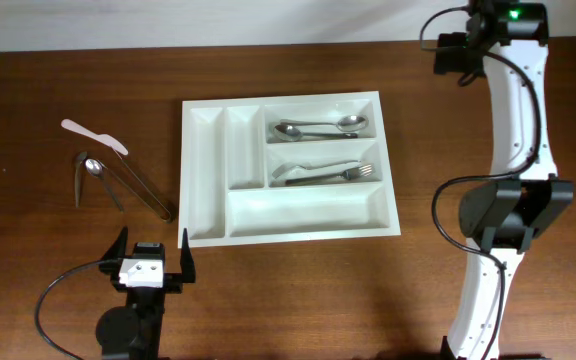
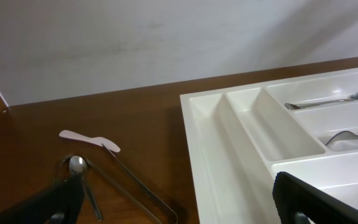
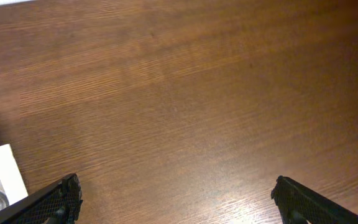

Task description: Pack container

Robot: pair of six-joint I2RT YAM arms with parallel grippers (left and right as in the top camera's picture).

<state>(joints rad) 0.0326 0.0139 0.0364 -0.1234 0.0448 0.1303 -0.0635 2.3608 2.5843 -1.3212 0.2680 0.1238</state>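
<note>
Left gripper (image 1: 153, 258), right gripper (image 3: 176, 190) both spread, empty; container (image 1: 308, 212) long axis left-right in overhead view.

Surface: dark brown wooden table (image 1: 28, 80), grain running left to right.
Container: white five-compartment container (image 1: 298, 212), flat on the table, just ahead of the left gripper (image 1: 153, 248) and reaching off to its right.
Tongs: metal tongs (image 1: 138, 185), ahead-left of that gripper, arms spread.
Spoon: metal spoon (image 1: 96, 172), just left of the tongs, bowl away from the gripper.
Knife: white plastic knife (image 1: 95, 137), farthest ahead-left, just beyond the tongs.
</note>
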